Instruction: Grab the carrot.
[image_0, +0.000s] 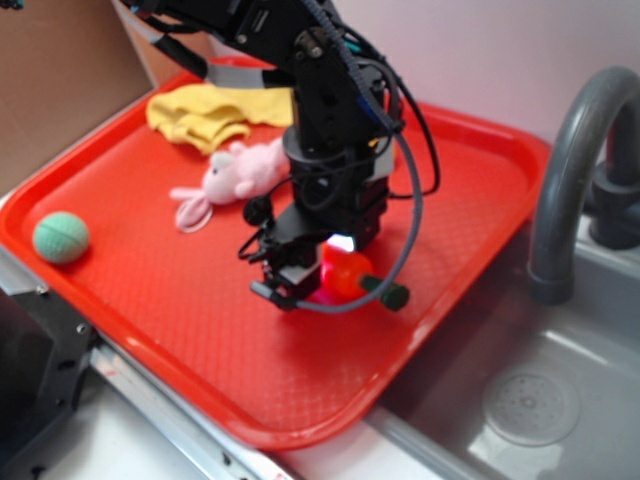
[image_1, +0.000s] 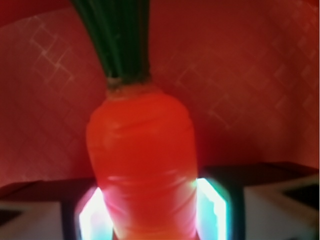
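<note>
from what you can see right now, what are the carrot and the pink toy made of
Carrot: likely hard plastic, with a glossy orange skin catching bright highlights and a dark green stem. Pink toy: probably plush fabric, with a matte, fuzzy, floppy shape.

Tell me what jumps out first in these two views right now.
The glossy orange plastic carrot with its dark green stem sits between the fingers of the black gripper, low over the middle of the red plastic tray; it fills the wrist view. Behind lie a pink plush toy and a crumpled yellow cloth, and a green ball sits at the tray's left edge.
</note>
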